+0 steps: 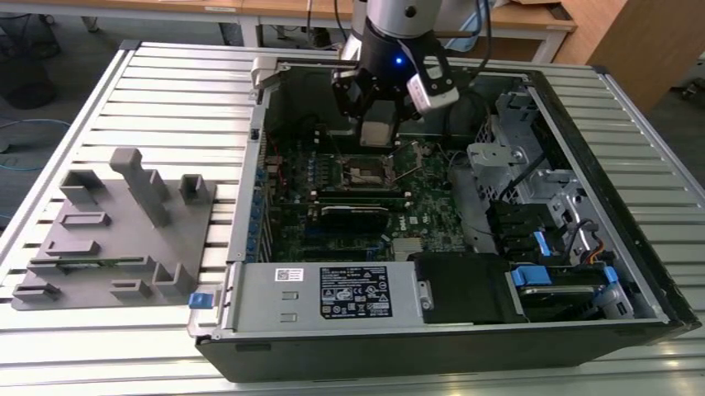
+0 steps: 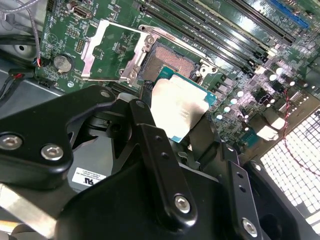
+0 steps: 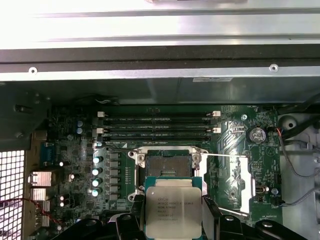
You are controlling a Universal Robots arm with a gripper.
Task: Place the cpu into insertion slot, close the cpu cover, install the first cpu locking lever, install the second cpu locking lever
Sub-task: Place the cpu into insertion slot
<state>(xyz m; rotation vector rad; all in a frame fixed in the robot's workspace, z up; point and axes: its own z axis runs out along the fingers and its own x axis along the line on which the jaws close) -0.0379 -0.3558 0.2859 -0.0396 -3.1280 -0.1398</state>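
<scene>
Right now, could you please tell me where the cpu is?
In the second wrist view the cpu is clamped in the gripper, held just short of the empty insertion slot, whose cpu cover is flipped open alongside it.

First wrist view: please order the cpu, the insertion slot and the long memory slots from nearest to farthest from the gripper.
1. The cpu, held in the gripper.
2. The insertion slot, just beyond the cpu.
3. The long memory slots, farther on, past the insertion slot.

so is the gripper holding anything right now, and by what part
The gripper holds the cpu, pinched by two opposite side edges, one finger on each.
</scene>
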